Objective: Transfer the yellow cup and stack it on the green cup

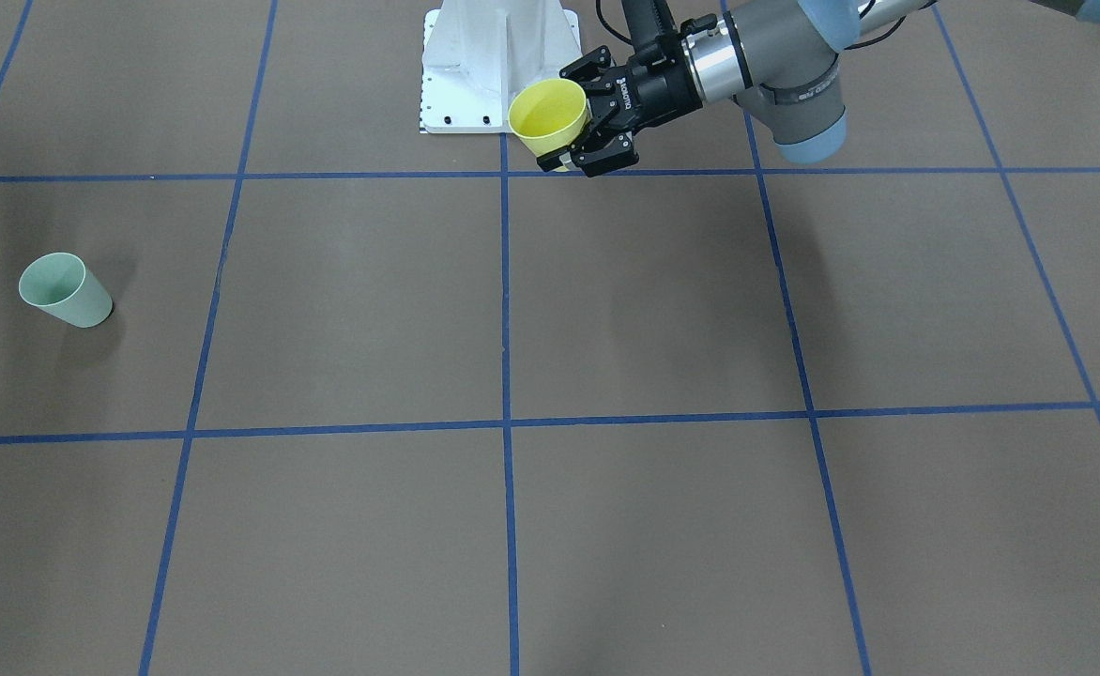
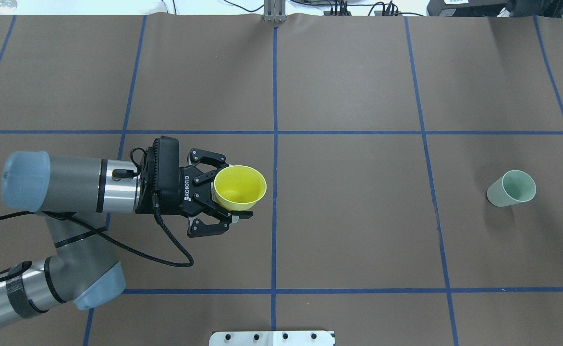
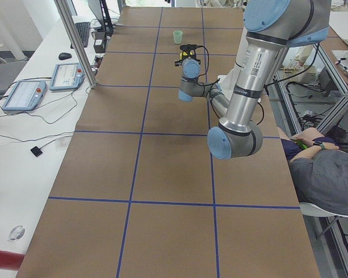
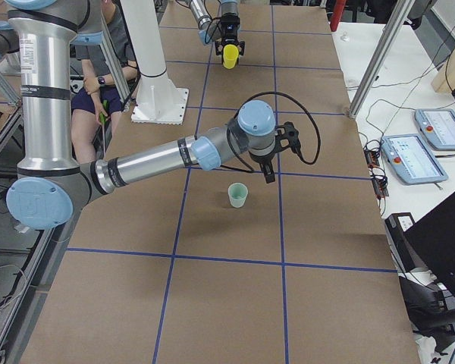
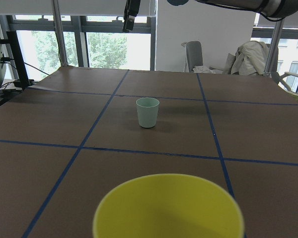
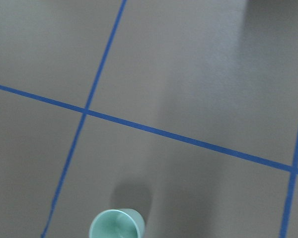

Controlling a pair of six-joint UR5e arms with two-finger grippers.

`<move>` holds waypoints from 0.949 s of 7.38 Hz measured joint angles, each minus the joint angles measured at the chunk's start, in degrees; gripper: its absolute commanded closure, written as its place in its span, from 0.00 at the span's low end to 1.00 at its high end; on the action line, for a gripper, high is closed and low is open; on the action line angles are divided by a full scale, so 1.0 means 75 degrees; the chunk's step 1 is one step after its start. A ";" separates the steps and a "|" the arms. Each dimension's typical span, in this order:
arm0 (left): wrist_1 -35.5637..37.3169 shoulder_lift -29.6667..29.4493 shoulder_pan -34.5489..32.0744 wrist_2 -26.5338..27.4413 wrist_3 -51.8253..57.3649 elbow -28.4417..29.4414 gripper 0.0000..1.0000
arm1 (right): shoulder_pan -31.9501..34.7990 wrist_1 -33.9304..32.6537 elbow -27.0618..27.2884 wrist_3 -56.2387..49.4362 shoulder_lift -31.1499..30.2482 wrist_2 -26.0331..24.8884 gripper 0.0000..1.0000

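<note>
My left gripper (image 2: 239, 193) is shut on the yellow cup (image 2: 239, 186) and holds it tilted above the table, left of the centre line. It also shows in the front view (image 1: 550, 115) and fills the bottom of the left wrist view (image 5: 169, 208). The green cup (image 2: 511, 188) stands upright on the table far to the right, alone, also in the front view (image 1: 65, 290). My right gripper (image 4: 268, 173) hangs in the air just beyond the green cup (image 4: 238, 195). It is open. The right wrist view shows the green cup's rim (image 6: 116, 225) at its bottom edge.
The brown table (image 2: 348, 230) has blue tape grid lines. The robot's white base (image 1: 498, 66) stands at the near edge. A person (image 4: 106, 83) sits beside the base. Metal posts (image 4: 379, 53) and tablets (image 4: 417, 155) are off the far table edge.
</note>
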 measured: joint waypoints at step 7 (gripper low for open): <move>-0.0062 -0.0165 0.0022 0.0008 0.0088 0.0259 1.00 | -0.3979 -0.0024 0.0660 0.6439 0.3403 -0.1528 0.00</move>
